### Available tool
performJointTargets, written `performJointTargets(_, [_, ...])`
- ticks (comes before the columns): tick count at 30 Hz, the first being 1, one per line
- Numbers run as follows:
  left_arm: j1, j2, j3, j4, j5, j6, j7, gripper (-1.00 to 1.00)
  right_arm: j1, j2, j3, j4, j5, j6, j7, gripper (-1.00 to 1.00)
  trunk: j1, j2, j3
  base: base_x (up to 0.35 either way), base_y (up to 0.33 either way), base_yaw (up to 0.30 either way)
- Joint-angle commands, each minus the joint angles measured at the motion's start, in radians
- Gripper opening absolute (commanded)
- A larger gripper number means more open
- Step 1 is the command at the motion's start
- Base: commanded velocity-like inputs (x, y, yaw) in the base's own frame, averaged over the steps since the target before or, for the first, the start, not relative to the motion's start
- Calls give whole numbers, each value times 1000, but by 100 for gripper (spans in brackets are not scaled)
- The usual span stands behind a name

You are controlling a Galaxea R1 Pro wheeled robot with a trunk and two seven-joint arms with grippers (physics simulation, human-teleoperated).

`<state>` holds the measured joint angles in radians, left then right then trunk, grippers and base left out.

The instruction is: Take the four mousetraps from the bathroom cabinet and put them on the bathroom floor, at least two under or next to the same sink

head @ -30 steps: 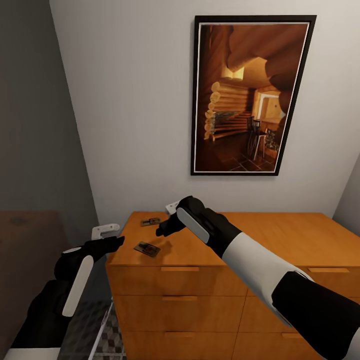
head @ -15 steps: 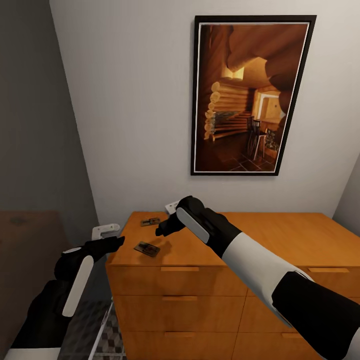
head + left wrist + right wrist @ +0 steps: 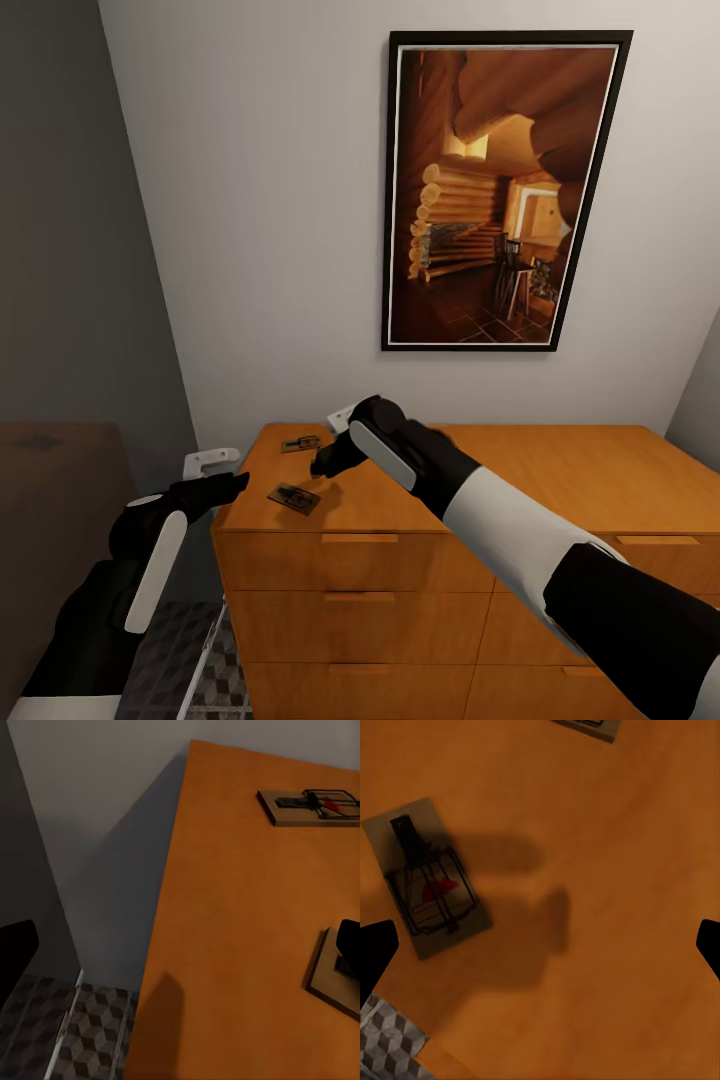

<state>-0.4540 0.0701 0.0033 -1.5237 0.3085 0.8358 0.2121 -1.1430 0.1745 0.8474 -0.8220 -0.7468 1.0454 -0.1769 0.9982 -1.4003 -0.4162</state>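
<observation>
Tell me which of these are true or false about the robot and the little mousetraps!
1. Two mousetraps lie on top of the wooden cabinet. True: the near mousetrap and the far mousetrap are both on it.
2. The right claw is squeezing a mousetrap. False: it hangs open above the cabinet top, holding nothing.
3. A picture hangs on the wall above the cabinet. True.
4. The left claw rests on the floor. False: it hovers beside the cabinet's left edge, up at the level of its top.
5. A cabinet drawer is pulled open. False: the drawers look shut.
</observation>
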Motion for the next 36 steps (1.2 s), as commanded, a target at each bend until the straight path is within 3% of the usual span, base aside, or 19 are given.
performJointTargets(1, [-1,0,0,-1,11,4,8,100,-1,0,8,0,-10,2,-9,100,0,-1,-1,0,0,0])
performJointTargets(12, [-1,1,-4,-1,11,5,9,100,-1,0,31,0,-9,2,24,100,0,-1,-1,0,0,0])
performJointTargets(25, [-1,2,-50,-1,9,6,8,100,-1,0,33,0,-8,2,38,100,0,-1,-1,0,0,0])
performJointTargets(36, [-1,1,-61,-1,9,6,9,100,-1,0,33,0,-7,2,39,100,0,-1,-1,0,0,0])
